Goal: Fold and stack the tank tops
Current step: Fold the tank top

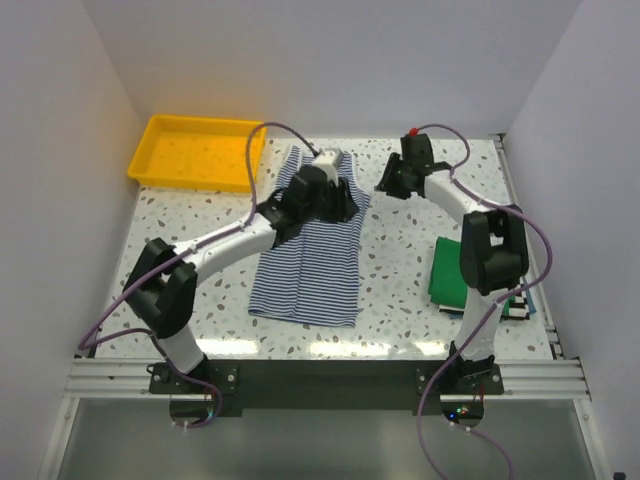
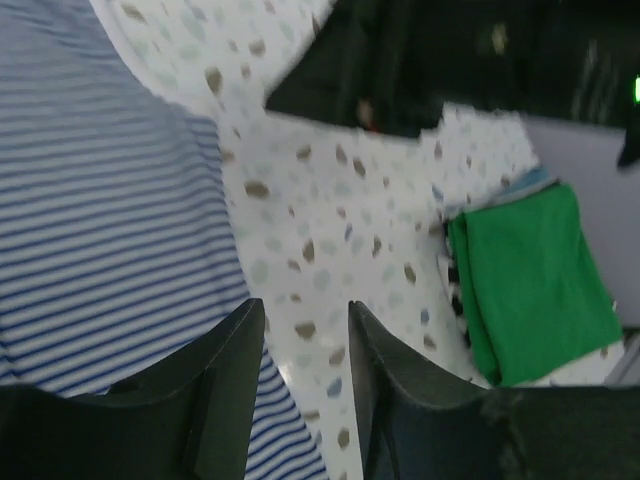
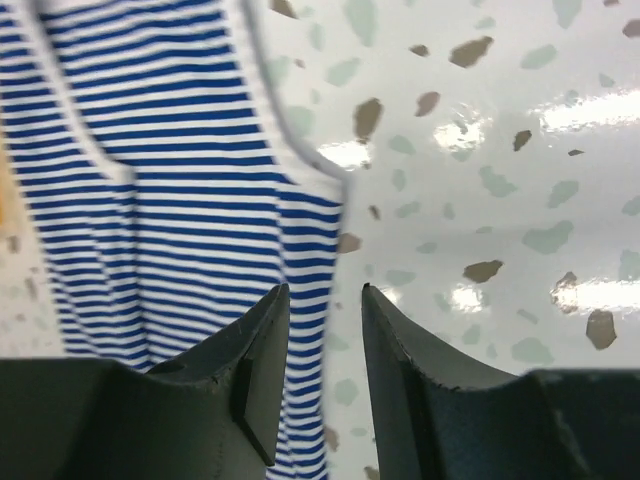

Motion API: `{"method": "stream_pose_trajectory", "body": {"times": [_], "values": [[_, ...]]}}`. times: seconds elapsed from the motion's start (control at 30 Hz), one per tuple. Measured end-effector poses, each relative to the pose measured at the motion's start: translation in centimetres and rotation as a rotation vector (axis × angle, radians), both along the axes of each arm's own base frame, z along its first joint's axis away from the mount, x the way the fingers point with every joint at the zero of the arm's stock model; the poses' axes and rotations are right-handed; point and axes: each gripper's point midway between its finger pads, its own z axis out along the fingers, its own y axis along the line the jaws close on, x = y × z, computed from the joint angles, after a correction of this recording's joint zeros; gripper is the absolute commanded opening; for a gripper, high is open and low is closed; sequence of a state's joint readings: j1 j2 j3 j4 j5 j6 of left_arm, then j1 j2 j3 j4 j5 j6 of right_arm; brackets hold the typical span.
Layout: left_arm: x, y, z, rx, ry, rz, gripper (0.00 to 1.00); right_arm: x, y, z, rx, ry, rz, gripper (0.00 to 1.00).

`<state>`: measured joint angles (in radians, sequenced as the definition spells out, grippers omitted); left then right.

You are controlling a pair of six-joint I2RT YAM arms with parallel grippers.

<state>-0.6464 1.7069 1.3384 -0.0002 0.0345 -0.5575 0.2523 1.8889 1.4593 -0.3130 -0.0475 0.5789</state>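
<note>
The blue-and-white striped tank top (image 1: 312, 250) lies flat in the middle of the table, straps at the far end. It also shows in the left wrist view (image 2: 100, 230) and the right wrist view (image 3: 170, 180). My left gripper (image 1: 340, 200) hovers over its upper right edge, open and empty (image 2: 305, 312). My right gripper (image 1: 392, 182) hovers just right of the top's armhole edge, open and empty (image 3: 325, 292). The folded green tank top (image 1: 452, 272) lies at the right (image 2: 535, 280), on top of the black-and-white striped one (image 1: 518, 303).
A yellow plastic tray (image 1: 197, 152) stands at the far left corner. White walls close the table on left, back and right. The right arm's links rise beside the folded pile.
</note>
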Motion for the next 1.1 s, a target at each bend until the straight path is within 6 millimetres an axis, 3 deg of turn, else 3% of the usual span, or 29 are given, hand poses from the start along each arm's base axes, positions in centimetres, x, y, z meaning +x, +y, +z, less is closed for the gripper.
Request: {"method": "stream_pose_trajectory", "body": {"times": [0.07,0.17,0.37,0.5,0.83,1.1], "values": [[-4.4,-2.3,-4.2,0.061,0.085,-0.073,0.41,0.6,-0.8,-3.2,-0.029,0.079,-0.002,0.38],[-9.5,-3.3,-8.9,0.164,0.189,-0.137,0.41,0.8,-0.2,-6.5,-0.049,0.161,0.033,0.38],[-15.1,-5.4,-11.5,0.269,0.208,-0.211,0.47,1.4,1.3,-7.9,-0.057,0.19,0.063,0.38],[-16.9,-6.1,-12.7,0.312,0.212,-0.227,0.47,1.7,1.3,-7.9,-0.065,0.185,0.058,0.33],[-20.8,-5.6,-18.4,0.497,0.263,-0.227,0.47,2.0,0.7,-9.6,-0.101,0.2,0.034,0.19],[-23.4,-4.9,-19.8,0.573,0.263,-0.221,0.45,2.1,0.5,-9.8,-0.114,0.198,0.033,0.02]]}}
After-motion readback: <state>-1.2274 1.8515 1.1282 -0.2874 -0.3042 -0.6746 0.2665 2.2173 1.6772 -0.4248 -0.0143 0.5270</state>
